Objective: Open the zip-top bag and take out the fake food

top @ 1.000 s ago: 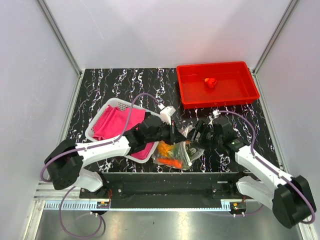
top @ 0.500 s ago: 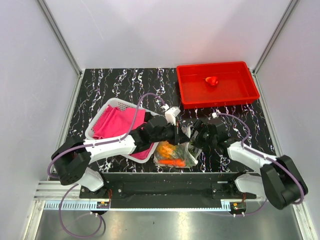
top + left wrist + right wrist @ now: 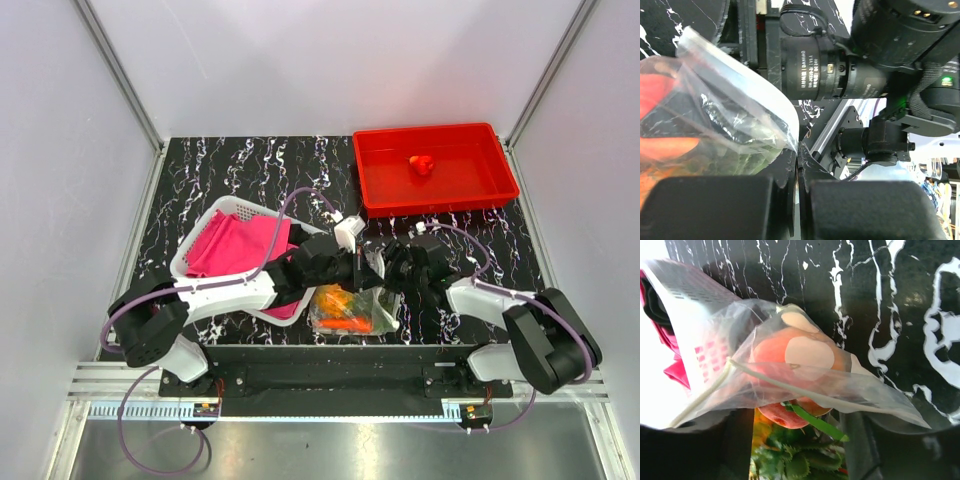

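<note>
The zip-top bag (image 3: 352,312) lies at the table's near edge with orange fake food (image 3: 340,300) inside. My left gripper (image 3: 366,272) is shut on a corner of the bag's top edge. In the left wrist view the jaws (image 3: 799,150) pinch the plastic (image 3: 730,100), and red and orange pieces (image 3: 665,147) show through it. My right gripper (image 3: 386,272) faces it at the bag's mouth. In the right wrist view it (image 3: 797,430) is open, fingers spread beside a peach fruit (image 3: 770,362) and green pineapple crown (image 3: 795,460), and the white zip strip (image 3: 790,385) runs across.
A red tray (image 3: 500,185) at the back right holds one red piece (image 3: 423,165). A white mesh basket (image 3: 225,210) with pink cloth sits left of the bag, under the left arm. The two wrists nearly touch above the bag.
My right arm has folded in leftward and its gripper has closed in on the bag's mouth. My left gripper has shifted slightly right. The bag has bunched up and shifted a little.
</note>
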